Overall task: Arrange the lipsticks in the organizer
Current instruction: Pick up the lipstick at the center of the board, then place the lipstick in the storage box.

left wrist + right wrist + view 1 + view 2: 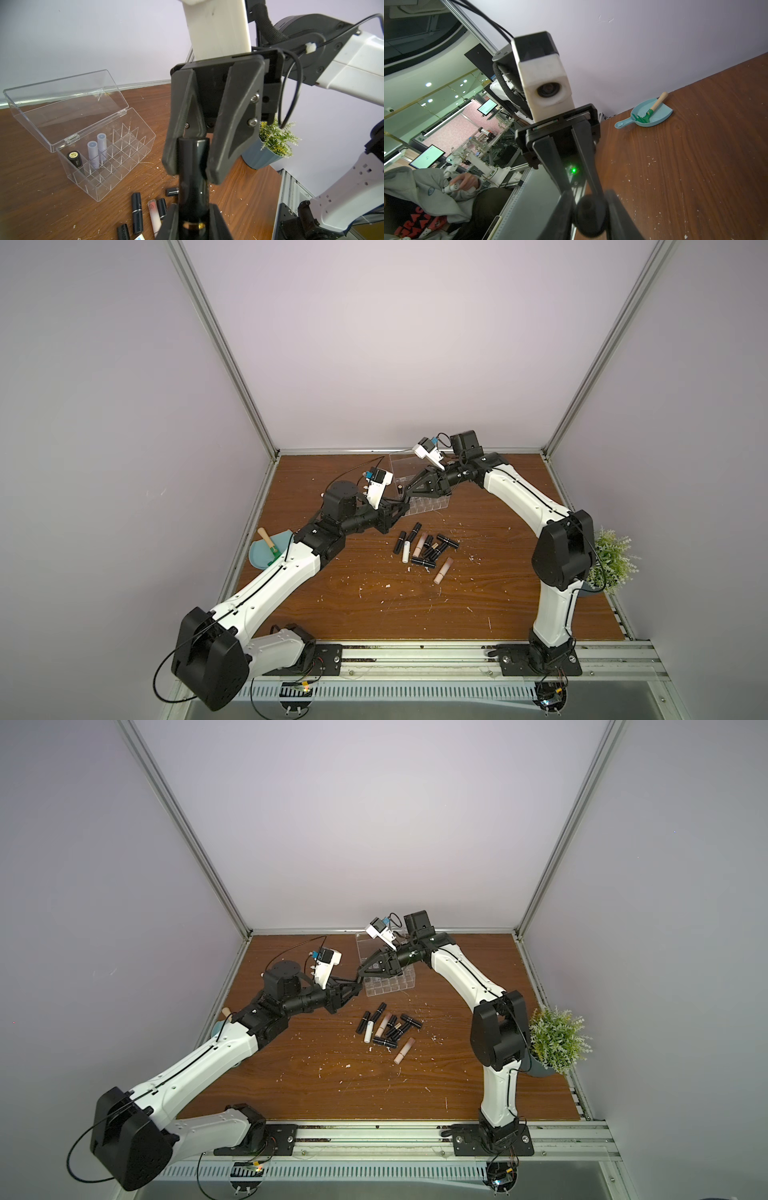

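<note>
Scuffed wooden table [374, 605], walled on three sides: the left pincer [194, 209] grips a black lipstick [193, 158] by its gold-banded end, the right pincer [193, 174] clamps the other end, near the open organizer [116, 178]. Three tubes [92, 152] stand inside, most compartments empty; about a dozen lipsticks [428, 549] lie loose in front. Bare wood surrounds them; dustpan [259, 558] and plant [613, 558] hug the side edges.

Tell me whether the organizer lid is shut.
No: the lid stands tilted back, open, above the organizer.
</note>
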Available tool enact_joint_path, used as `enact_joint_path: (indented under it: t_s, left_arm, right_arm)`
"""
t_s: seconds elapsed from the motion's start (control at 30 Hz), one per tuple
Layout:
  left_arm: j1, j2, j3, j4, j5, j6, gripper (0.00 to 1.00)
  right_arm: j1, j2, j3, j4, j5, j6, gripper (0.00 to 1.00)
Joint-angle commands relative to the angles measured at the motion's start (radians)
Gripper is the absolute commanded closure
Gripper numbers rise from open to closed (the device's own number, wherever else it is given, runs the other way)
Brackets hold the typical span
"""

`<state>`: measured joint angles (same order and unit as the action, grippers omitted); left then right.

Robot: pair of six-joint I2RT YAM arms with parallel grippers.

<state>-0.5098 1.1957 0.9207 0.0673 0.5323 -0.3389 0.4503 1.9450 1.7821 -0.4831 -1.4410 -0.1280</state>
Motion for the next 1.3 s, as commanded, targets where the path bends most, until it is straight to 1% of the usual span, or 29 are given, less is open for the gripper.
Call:
enact_joint_path:
  t_s: [0.0, 0.1, 0.17, 0.2, 0.23, 0.27, 0.33, 0.43, 0.6, 0.67, 0.73, 0.8, 0.9, 0.97, 1.0, 1.13, 1.2, 1.27]
  left_arm:
    - [0.005, -0.012, 0.004, 0.018, 0.001, 0.008, 0.80]
    - [0.005, -0.012, 0.002, 0.017, 0.001, 0.008, 0.79]
    - [0.005, -0.010, 0.002, 0.016, 0.001, 0.008, 0.74]
    - [0.004, -0.008, 0.004, 0.012, 0.001, 0.008, 0.68]
    - [0.005, -0.010, 0.004, 0.011, -0.001, 0.008, 0.59]
    - [0.004, -0.012, 0.003, 0.011, -0.003, 0.007, 0.53]
    - [0.005, -0.019, 0.001, 0.011, -0.013, 0.006, 0.44]
    - [0.005, -0.031, 0.000, 0.007, -0.033, 0.006, 0.38]
    - [0.006, -0.065, -0.007, -0.004, -0.096, 0.006, 0.37]
    - [0.005, -0.084, -0.016, -0.007, -0.136, 0.006, 0.37]
    - [0.005, -0.109, -0.030, -0.011, -0.195, 0.008, 0.38]
    - [0.005, -0.131, -0.061, -0.001, -0.251, 0.009, 0.39]
    - [0.005, -0.152, -0.129, 0.034, -0.313, 0.003, 0.39]
    - [0.006, -0.152, -0.173, 0.055, -0.337, 0.005, 0.39]
    - [0.005, -0.147, -0.189, 0.057, -0.347, 0.010, 0.39]
    - [0.005, -0.119, -0.213, 0.062, -0.380, 0.019, 0.40]
    - [0.005, -0.108, -0.220, 0.078, -0.376, 0.018, 0.40]
    - [0.006, -0.098, -0.225, 0.085, -0.373, 0.020, 0.40]
  right_arm:
    - [0.005, -0.015, 0.036, -0.008, -0.020, -0.009, 0.74]
    - [0.005, -0.018, 0.036, -0.006, -0.018, -0.009, 0.78]
    - [0.005, -0.019, 0.037, -0.006, -0.013, -0.009, 0.80]
    - [0.005, -0.020, 0.037, -0.005, -0.010, -0.010, 0.81]
    - [0.005, -0.020, 0.038, -0.004, -0.007, -0.010, 0.82]
    - [0.004, -0.020, 0.037, -0.003, -0.003, -0.009, 0.83]
    - [0.004, -0.020, 0.037, 0.003, 0.007, -0.003, 0.85]
    - [0.001, -0.019, 0.036, 0.011, 0.014, 0.008, 0.87]
    - [-0.007, -0.015, 0.027, 0.044, 0.076, 0.047, 0.88]
    - [-0.012, -0.019, 0.014, 0.076, 0.138, 0.079, 0.88]
    - [-0.018, -0.024, -0.009, 0.136, 0.206, 0.137, 0.89]
    - [-0.022, -0.029, -0.018, 0.160, 0.269, 0.165, 0.89]
    - [-0.027, -0.041, -0.033, 0.190, 0.413, 0.191, 0.87]
    - [-0.034, -0.061, -0.075, 0.259, 0.516, 0.238, 0.85]
    - [-0.037, -0.072, -0.094, 0.285, 0.591, 0.254, 0.85]
    - [-0.039, -0.092, -0.142, 0.327, 0.869, 0.264, 0.86]
    - [-0.043, -0.110, -0.184, 0.388, 0.937, 0.288, 0.86]
    - [-0.051, -0.129, -0.242, 0.480, 0.968, 0.321, 0.86]
